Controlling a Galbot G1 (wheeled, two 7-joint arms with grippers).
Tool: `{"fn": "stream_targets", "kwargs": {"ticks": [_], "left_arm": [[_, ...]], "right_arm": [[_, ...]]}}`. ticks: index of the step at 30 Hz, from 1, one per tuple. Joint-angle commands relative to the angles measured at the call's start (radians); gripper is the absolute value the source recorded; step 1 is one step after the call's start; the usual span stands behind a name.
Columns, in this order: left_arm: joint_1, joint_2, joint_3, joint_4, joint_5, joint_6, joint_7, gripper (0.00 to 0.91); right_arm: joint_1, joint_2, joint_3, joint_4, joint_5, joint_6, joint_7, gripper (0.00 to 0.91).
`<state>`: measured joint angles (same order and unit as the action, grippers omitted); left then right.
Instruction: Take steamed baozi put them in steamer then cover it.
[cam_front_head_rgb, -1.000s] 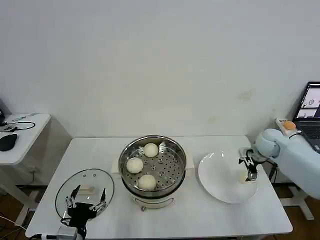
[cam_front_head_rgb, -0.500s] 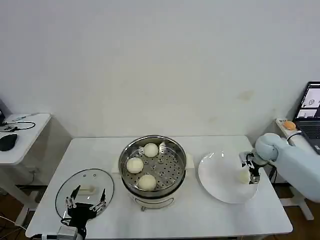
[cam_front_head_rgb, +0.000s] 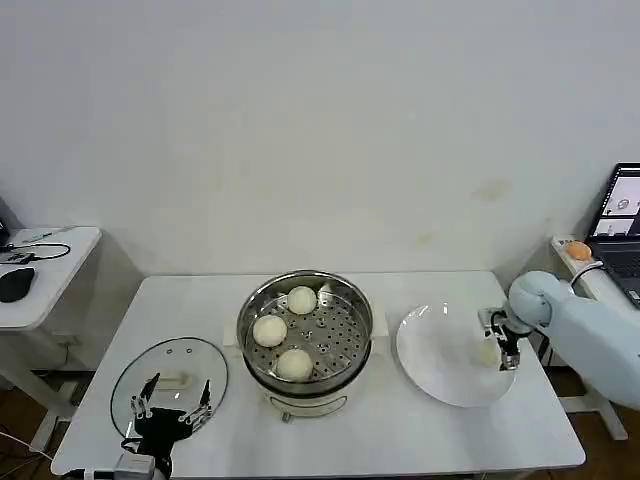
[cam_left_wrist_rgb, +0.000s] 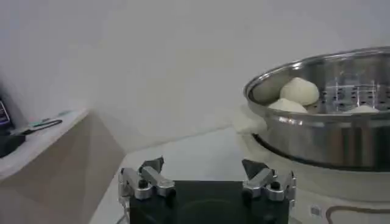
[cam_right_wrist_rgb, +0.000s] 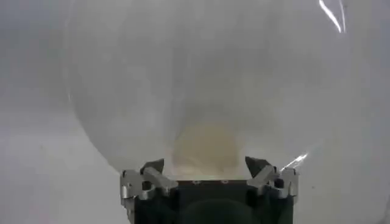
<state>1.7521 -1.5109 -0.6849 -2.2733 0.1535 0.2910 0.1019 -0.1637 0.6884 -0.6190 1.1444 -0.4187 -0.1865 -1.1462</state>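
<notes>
Since a second ago the right gripper (cam_front_head_rgb: 497, 348) has drawn slightly back toward the table's right edge and sunk a little; the fourth small cream-white baozi (cam_front_head_rgb: 487, 353) lies on the right part of the flat white round plate (cam_front_head_rgb: 435, 365).

Right wrist view: the gripper's (cam_right_wrist_rgb: 208, 173) two metal fingers (cam_right_wrist_rgb: 266, 175) stand apart, with the smooth domed bun (cam_right_wrist_rgb: 204, 148) between them. They do not press it. The glossy plate (cam_right_wrist_rgb: 183, 73) lies under it.

Round shiny stainless-steel steamer (cam_front_head_rgb: 305, 335) sits mid-table on a white base, with a perforated tray inside. Three smooth round buns lie on the tray: one at the back (cam_front_head_rgb: 301, 299), one at the left (cam_front_head_rgb: 269, 330), one at the front (cam_front_head_rgb: 294, 364). In the left wrist view, all three of them (cam_left_wrist_rgb: 298, 91) show above the steel rim (cam_left_wrist_rgb: 317, 131).

Round transparent glass cover (cam_front_head_rgb: 169, 385), metal-rimmed with a cream-white handle at its centre, lies flat near the white table's (cam_front_head_rgb: 400, 440) front-left corner, well apart from the steamer.

Left gripper (cam_front_head_rgb: 170, 412) hangs at the cover's front edge, fingers spread, nothing between them.
</notes>
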Motion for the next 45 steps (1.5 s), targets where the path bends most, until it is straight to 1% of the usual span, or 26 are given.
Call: {"fn": "stream_targets", "kwargs": {"ticks": [1, 9, 13, 14, 22, 25, 27, 31, 32, 33, 34, 35, 38, 40, 43, 44, 45], "left_arm": [[-0.001, 0.002, -0.001, 0.003, 0.001, 0.0, 0.0, 0.907], [-0.003, 0.001, -0.001, 0.005, 0.0, 0.0, 0.0, 0.907], [-0.003, 0.002, -0.002, 0.007, 0.0, 0.0, 0.0, 0.907], [-0.003, 0.001, -0.002, 0.008, 0.0, 0.0, 0.0, 0.907], [-0.007, 0.0, 0.001, 0.01, 0.0, -0.001, 0.0, 0.907], [-0.009, 0.002, 0.001, 0.01, -0.001, -0.001, 0.0, 0.907], [-0.017, 0.005, 0.001, 0.012, -0.002, -0.002, 0.0, 0.907], [-0.034, 0.003, 0.003, 0.01, -0.007, -0.002, 0.0, 0.907], [-0.039, 0.003, 0.004, 0.008, -0.007, -0.001, -0.001, 0.907], [-0.04, 0.003, 0.004, 0.008, -0.006, -0.002, -0.001, 0.907], [-0.043, 0.003, 0.004, 0.008, -0.006, -0.001, -0.002, 0.907], [-0.045, 0.003, 0.004, 0.008, -0.003, -0.003, -0.004, 0.907], [-0.045, 0.004, 0.001, 0.002, 0.009, -0.01, -0.008, 0.907], [-0.044, 0.005, -0.002, -0.002, 0.007, -0.011, -0.008, 0.907], [-0.045, 0.012, 0.0, -0.005, 0.006, -0.01, -0.007, 0.907], [-0.047, 0.014, 0.001, -0.007, 0.006, -0.01, -0.006, 0.907], [-0.047, 0.015, 0.002, -0.009, 0.006, -0.009, -0.006, 0.907]], "right_arm": [[-0.002, 0.013, 0.006, -0.022, -0.017, 0.006, 0.009, 0.907], [0.004, 0.027, 0.003, -0.036, -0.009, 0.004, 0.01, 0.907], [0.005, 0.023, 0.002, -0.036, -0.003, 0.005, 0.008, 0.736], [0.005, 0.022, 0.001, -0.035, -0.003, 0.005, 0.008, 0.715], [0.01, 0.015, 0.003, -0.025, 0.009, 0.001, 0.007, 0.655], [0.021, 0.0, 0.008, -0.006, 0.025, -0.003, 0.005, 0.655], [0.045, -0.019, -0.004, 0.022, 0.053, -0.016, 0.0, 0.655], [0.134, -0.071, -0.071, 0.087, 0.135, -0.043, -0.002, 0.655], [0.189, -0.09, -0.085, 0.124, 0.175, -0.058, -0.007, 0.655], [0.205, -0.093, -0.098, 0.136, 0.188, -0.063, -0.009, 0.655], [0.26, -0.103, -0.118, 0.164, 0.225, -0.07, -0.007, 0.655], [0.297, -0.112, -0.136, 0.195, 0.292, -0.099, 0.006, 0.655], [0.4, -0.118, -0.209, 0.277, 0.442, -0.159, 0.033, 0.655], [0.484, -0.112, -0.248, 0.343, 0.555, -0.215, 0.034, 0.655], [0.612, -0.084, -0.341, 0.402, 0.69, -0.271, 0.042, 0.655], [0.711, -0.055, -0.406, 0.425, 0.768, -0.31, 0.055, 0.655], [0.745, -0.041, -0.433, 0.431, 0.792, -0.318, 0.059, 0.655]]}}
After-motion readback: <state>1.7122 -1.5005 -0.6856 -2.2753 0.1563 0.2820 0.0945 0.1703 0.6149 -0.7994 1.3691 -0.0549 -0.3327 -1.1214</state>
